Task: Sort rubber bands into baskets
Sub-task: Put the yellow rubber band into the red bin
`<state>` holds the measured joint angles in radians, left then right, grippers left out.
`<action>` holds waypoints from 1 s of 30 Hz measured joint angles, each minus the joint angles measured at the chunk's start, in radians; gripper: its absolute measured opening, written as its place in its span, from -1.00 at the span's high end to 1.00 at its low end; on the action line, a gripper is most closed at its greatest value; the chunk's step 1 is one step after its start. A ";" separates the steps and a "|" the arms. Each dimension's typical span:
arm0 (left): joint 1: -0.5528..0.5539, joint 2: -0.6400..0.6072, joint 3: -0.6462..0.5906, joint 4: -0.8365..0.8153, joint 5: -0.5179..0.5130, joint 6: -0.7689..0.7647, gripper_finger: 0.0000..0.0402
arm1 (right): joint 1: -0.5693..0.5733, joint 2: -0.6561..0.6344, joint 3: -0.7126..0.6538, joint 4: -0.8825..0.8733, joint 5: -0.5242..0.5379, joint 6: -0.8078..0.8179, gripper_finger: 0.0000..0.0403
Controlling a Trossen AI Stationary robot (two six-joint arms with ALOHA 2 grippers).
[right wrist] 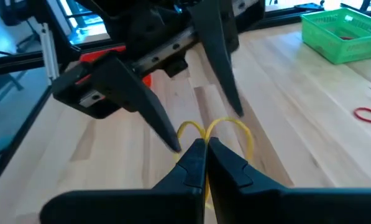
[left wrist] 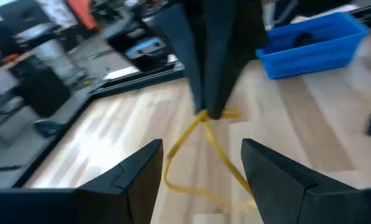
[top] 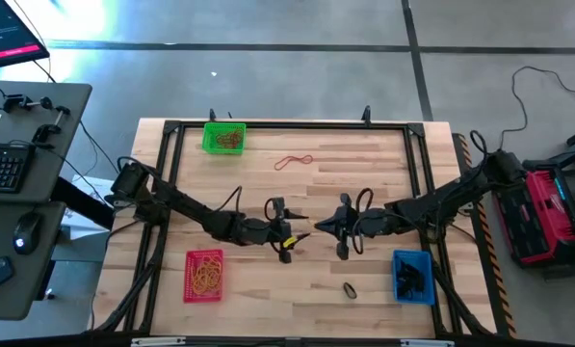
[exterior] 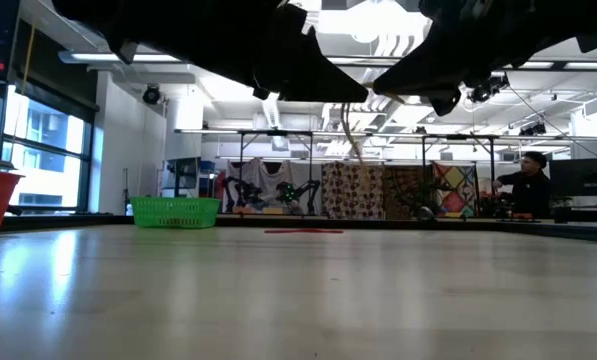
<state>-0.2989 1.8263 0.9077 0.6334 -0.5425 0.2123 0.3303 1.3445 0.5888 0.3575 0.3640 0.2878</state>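
Observation:
A yellowish-tan rubber band (left wrist: 201, 146) hangs over the table's middle, with my right gripper (right wrist: 205, 152) shut on it. My left gripper (left wrist: 201, 171) faces it from the left, open, one finger on either side of the hanging loop; in the high view the two grippers (top: 289, 236) (top: 316, 228) meet tip to tip. The green basket (top: 223, 137) stands at the far left, the red basket (top: 204, 275) near left and the blue basket (top: 413, 276) near right, each holding bands. A red rubber band (top: 293, 161) and a dark one (top: 349, 288) lie loose on the wood. My right gripper pinches the rubber band at one spot on the loop (left wrist: 204, 116), between its two fingertips only. The fingers come from the table's right, slanting slightly down. The band hangs slack, lifted clear of the table. My left gripper: I cannot tell whether its fingers (right wrist: 163, 127) touch the band.
A black frame (top: 287, 125) runs around the wooden table. The green basket (exterior: 175, 212) and the red band (exterior: 303, 230) show far across the table in the low view. A desk with a keyboard (top: 0, 166) stands left of the table, and a person (exterior: 528, 180) sits in the room behind.

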 joint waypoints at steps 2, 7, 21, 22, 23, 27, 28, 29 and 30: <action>0.000 0.000 0.000 -0.001 0.029 0.000 -0.05 | 0.005 0.000 0.000 0.007 -0.008 0.000 1.00; 0.000 0.000 0.003 -0.005 0.035 0.000 -0.05 | 0.013 0.000 0.000 0.020 -0.040 0.001 1.00; 0.004 0.000 0.053 -0.089 0.147 0.004 0.17 | 0.026 0.000 0.000 0.031 -0.058 0.000 1.00; 0.004 0.000 0.053 -0.090 0.147 0.010 0.24 | 0.026 0.000 0.000 0.031 -0.058 0.000 1.00; 0.004 0.000 0.053 -0.090 0.147 0.017 0.31 | 0.026 0.000 0.000 0.032 -0.058 0.000 1.00; 0.004 0.000 0.054 -0.093 0.161 0.034 0.67 | 0.026 0.000 0.000 0.032 -0.060 0.000 1.00; 0.004 0.000 0.054 -0.096 0.170 0.034 0.77 | 0.026 0.000 0.000 0.032 -0.060 0.000 1.00; 0.004 0.000 0.054 -0.099 0.178 0.034 0.87 | 0.026 0.000 0.000 0.032 -0.061 0.000 1.00; 0.004 0.000 0.054 -0.105 0.181 0.034 0.93 | 0.026 0.000 0.000 0.031 -0.061 0.000 1.00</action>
<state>-0.2947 1.8263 0.9619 0.5286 -0.3612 0.2460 0.3565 1.3445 0.5888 0.3889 0.3035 0.2878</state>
